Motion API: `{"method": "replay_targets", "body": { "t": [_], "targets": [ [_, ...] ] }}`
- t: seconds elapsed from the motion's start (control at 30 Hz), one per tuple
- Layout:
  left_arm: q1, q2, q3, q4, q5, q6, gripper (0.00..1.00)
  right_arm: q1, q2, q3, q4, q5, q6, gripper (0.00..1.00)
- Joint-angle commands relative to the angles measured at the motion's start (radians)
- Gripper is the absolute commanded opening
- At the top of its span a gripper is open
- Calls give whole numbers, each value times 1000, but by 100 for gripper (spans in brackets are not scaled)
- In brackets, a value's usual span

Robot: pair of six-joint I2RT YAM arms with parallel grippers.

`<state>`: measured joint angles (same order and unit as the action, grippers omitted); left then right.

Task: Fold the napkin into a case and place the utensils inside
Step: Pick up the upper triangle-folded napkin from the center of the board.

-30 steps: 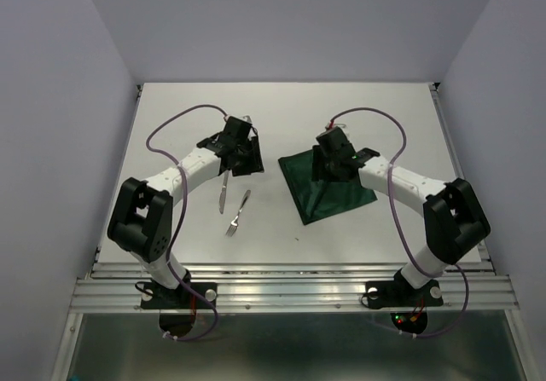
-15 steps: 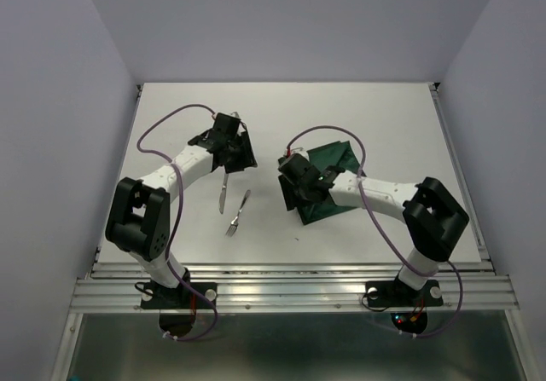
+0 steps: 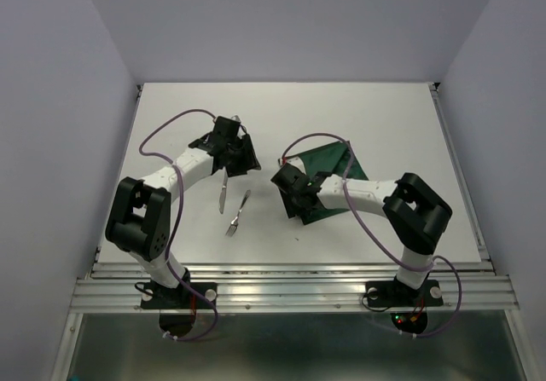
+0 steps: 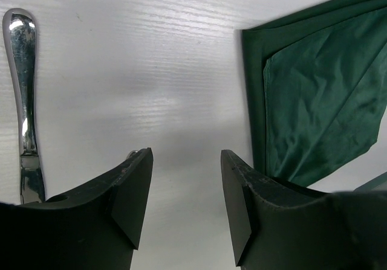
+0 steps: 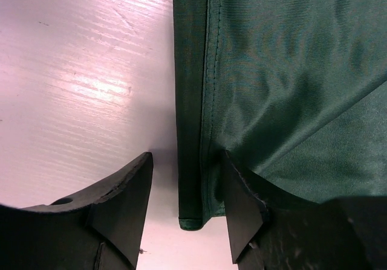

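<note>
at the near left corner of the napkin (image 3: 324, 164), the right fingers (image 5: 124, 191) now stand astride the folded hem. one is over bare tabletop (image 3: 281, 108) and the other over the cloth, part open and narrowing, with nothing pinched yet. a second ago this arm hung over the middle of the cloth; it has since swung low toward the cutlery side. i read that as lining up a grasp on that edge for the next fold, so the case is not yet made. the napkin lies right of centre on the tabletop, loosely doubled and creased. the left fingers (image 4: 130, 197) have barely shifted. they hover open, a touch wider, over bare surface by the knife (image 3: 222, 192) handle, holding nothing. the fork (image 3: 238, 212) lies just beside the knife, both outside the cloth.
</note>
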<state>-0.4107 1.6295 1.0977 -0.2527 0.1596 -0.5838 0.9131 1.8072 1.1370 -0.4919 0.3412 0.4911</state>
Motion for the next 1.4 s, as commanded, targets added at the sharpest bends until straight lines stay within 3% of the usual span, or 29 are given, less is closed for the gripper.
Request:
{"method": "replay_targets", "body": {
  "t": [0.0, 0.17, 0.27, 0.3, 0.37, 0.43, 0.53, 0.63, 0.73, 1.0, 1.37],
  "targets": [
    [-4, -5, -13, 24, 24, -8, 60, 12, 9, 30, -10, 56, 17, 53],
    [-16, 3, -15, 30, 34, -10, 60, 12, 21, 12, 4, 102, 37, 47],
    [-26, 10, -16, 35, 44, -13, 60, 12, 23, -2, 18, 107, 40, 31],
    [-28, 13, -18, 36, 49, -13, 60, 12, 20, -3, 24, 105, 41, 22],
    [-30, 24, -22, 38, 64, -17, 60, 12, 11, -14, 39, 96, 33, 16],
    [-34, 30, -28, 53, 81, -22, 64, 12, -12, -26, 56, 82, 23, 9],
    [-40, 38, -32, 69, 103, -25, 81, 12, -58, -46, 91, 59, 11, 3],
    [-56, 49, -25, 76, 110, -36, 93, 12, -92, -74, 116, 35, 1, 1],
    [-80, 76, -10, 82, 118, -50, 94, 12, -127, -92, 125, 35, -5, 1],
    [-115, 142, 4, 144, 142, -91, 81, 12, -199, -129, 144, 27, 7, 1],
    [-117, 162, -67, 384, 262, -168, 79, 12, -250, -155, 151, 22, 9, 1]
  ]
}}
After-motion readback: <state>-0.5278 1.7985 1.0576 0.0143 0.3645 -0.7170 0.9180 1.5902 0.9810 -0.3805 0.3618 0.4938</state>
